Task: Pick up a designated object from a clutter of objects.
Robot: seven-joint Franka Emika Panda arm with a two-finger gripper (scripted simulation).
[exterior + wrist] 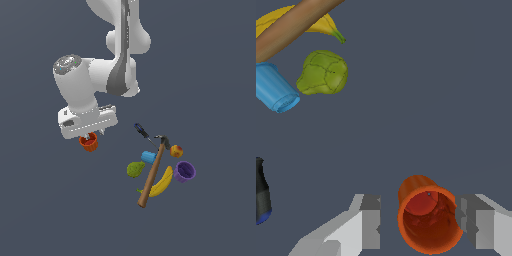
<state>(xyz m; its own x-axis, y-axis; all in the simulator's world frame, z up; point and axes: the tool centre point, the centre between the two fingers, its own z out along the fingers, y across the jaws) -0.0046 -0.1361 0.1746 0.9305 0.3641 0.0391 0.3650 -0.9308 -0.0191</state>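
So the hand is down around the orange-red cup, with one finger on each side of it. In the wrist view the finger on one side looks pressed against the cup wall, but there's a visible gap between the other finger and the cup, so the fingers are apart and I wouldn't call it clamped. The cup's open mouth faces the wrist camera, and you can see right into it, rolled rim and all.

From the exterior view, the cup sits directly under the hand, off on its own toward the exterior view's left, well apart from the rest of the stuff. I can't tell whether it's resting on the dark grey worktop or lifted off it.

The clutter is bunched together toward the exterior view's right: a wooden-handled hammer lying diagonally across the pile, a yellow banana crossing under the handle, a green pear and a small blue cup just beside the handle, a purple cup near the banana, a red-yellow apple by the hammer head, and a dark screwdriver on the far edge of the pile.
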